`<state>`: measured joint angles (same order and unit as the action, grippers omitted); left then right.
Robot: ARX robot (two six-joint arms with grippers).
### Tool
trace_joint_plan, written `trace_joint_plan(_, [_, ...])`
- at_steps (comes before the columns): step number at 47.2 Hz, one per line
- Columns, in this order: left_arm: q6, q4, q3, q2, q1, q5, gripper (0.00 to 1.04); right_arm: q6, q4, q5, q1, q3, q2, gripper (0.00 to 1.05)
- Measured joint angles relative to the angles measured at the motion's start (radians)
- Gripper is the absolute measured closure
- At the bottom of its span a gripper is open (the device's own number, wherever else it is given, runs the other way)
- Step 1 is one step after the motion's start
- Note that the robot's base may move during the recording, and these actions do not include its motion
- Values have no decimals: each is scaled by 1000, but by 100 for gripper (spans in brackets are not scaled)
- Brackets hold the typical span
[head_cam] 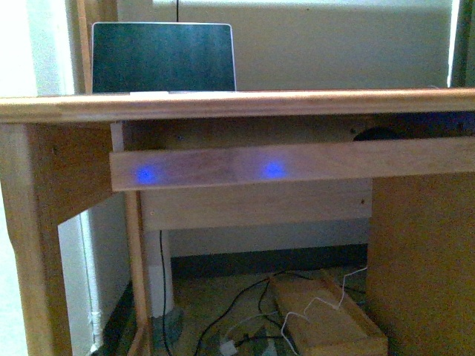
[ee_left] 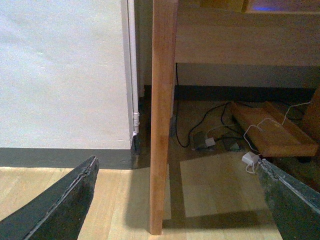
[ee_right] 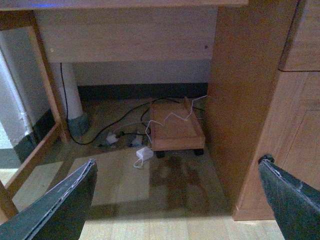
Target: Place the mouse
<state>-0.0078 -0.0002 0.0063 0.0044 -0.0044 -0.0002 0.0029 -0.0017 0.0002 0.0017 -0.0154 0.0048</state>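
Left end effector (ee_left: 177, 160) and right end effector (ee_right: 179, 160) are both spread wide and empty, low over the floor. The mouse (head_cam: 377, 134) lies on the pull-out shelf (head_cam: 297, 163) under the tabletop (head_cam: 297, 104), near the shelf's right end. A laptop (head_cam: 162, 58) stands open toward the tabletop's far left.

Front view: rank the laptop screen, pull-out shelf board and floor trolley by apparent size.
Largest: shelf board, spanning most of the frame.
Then laptop screen.
Smallest: floor trolley, though the frame edge crops it.
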Motion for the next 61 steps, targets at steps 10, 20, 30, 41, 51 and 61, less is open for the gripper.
trace_joint_plan(10, [0, 0, 0, 0, 0, 0, 8, 0, 0, 0, 0, 0, 0, 7])
trace_joint_plan(20, [0, 0, 0, 0, 0, 0, 8, 0, 0, 0, 0, 0, 0, 7])
trace_joint_plan(30, [-103, 64, 100, 389, 62, 207, 8, 0, 0, 0, 0, 0, 0, 7])
trace_joint_plan(41, [470, 852, 284, 1263, 14, 58, 8, 0, 0, 0, 0, 0, 0, 7])
trace_joint_plan(51, [1009, 1155, 472, 1700, -75, 145, 8, 0, 0, 0, 0, 0, 0, 7])
trace_joint_plan(61, [1255, 1153, 626, 1860, -122, 198, 8, 0, 0, 0, 0, 0, 0, 7])
